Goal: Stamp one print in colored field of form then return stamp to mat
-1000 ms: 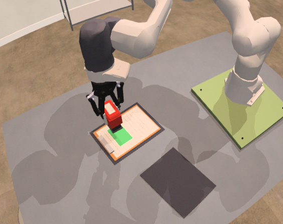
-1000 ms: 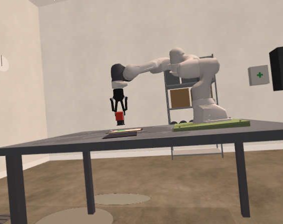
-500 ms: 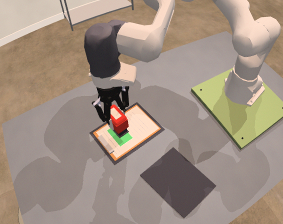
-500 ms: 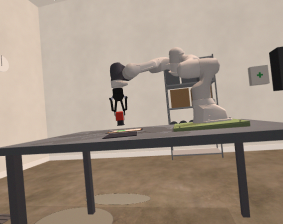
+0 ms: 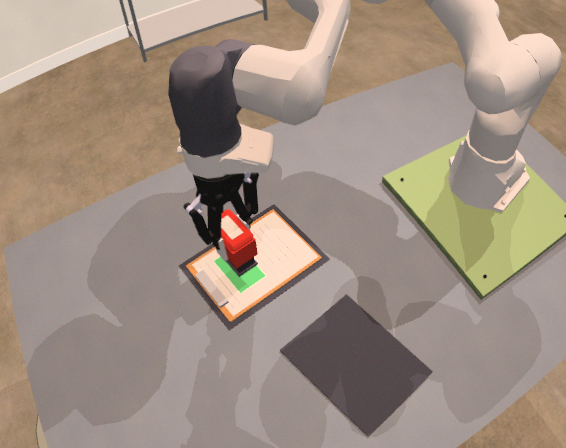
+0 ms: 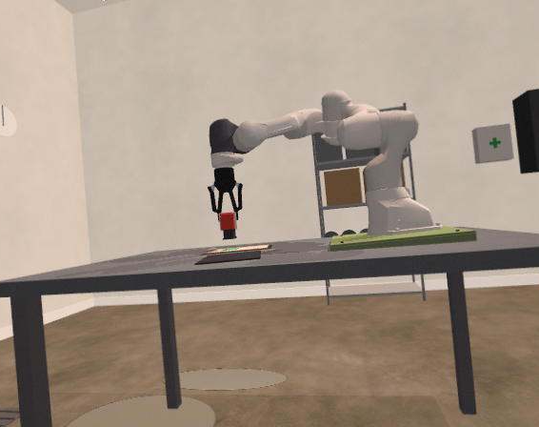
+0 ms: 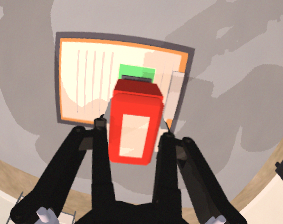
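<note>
My gripper (image 5: 231, 231) (image 6: 228, 215) (image 7: 133, 110) is shut on the red stamp (image 5: 239, 240) (image 6: 228, 222) (image 7: 135, 123) and holds it upright in the air, a little above the form. The form (image 5: 285, 245) (image 6: 252, 248) (image 7: 81, 79) is a lined sheet on an orange clipboard. Its green field (image 5: 252, 276) (image 6: 230, 249) (image 7: 137, 71) lies right under the stamp, which hides part of it. No dark mark shows on the visible part of the field. The dark mat (image 5: 355, 362) (image 6: 229, 257) lies bare, right of the form in the top view.
The arm's base stands on a green plate (image 5: 425, 195) (image 6: 405, 237) at the table's far right. A metal clip (image 5: 212, 290) (image 7: 176, 92) sits at one end of the clipboard. A shelf rack (image 6: 348, 191) stands behind the table.
</note>
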Controlling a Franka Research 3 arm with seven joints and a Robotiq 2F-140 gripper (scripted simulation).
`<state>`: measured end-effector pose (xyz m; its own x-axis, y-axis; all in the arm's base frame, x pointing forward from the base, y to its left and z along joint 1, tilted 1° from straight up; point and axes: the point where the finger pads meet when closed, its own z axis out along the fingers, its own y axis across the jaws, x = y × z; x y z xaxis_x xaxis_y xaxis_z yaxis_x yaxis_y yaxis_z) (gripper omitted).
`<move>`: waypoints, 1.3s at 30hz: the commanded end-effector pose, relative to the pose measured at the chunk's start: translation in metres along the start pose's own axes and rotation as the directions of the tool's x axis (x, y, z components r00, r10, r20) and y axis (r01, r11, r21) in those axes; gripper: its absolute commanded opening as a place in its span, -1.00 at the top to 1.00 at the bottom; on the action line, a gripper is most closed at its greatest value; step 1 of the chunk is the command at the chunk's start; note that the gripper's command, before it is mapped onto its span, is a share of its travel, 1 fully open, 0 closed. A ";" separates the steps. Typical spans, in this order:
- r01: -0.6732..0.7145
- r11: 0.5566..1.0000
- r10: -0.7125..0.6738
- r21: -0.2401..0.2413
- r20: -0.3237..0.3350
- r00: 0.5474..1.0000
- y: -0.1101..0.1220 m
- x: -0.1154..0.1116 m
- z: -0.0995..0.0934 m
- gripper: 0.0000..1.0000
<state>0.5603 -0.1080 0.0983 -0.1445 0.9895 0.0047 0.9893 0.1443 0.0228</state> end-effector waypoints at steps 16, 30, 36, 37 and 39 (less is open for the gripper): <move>-0.007 1.000 0.007 -0.003 0.000 1.000 0.002 0.001 0.006 0.62; -0.007 1.000 0.007 -0.003 0.000 1.000 0.002 0.002 0.032 0.62; -0.007 1.000 0.007 -0.003 0.000 1.000 0.002 0.002 0.037 0.62; -0.007 1.000 0.007 -0.003 0.000 1.000 0.002 0.002 0.037 0.62; -0.007 1.000 0.007 -0.003 0.000 1.000 0.002 0.002 0.037 0.62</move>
<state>0.5608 -0.1066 0.0618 -0.1435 0.9896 0.0064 0.9895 0.1434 0.0183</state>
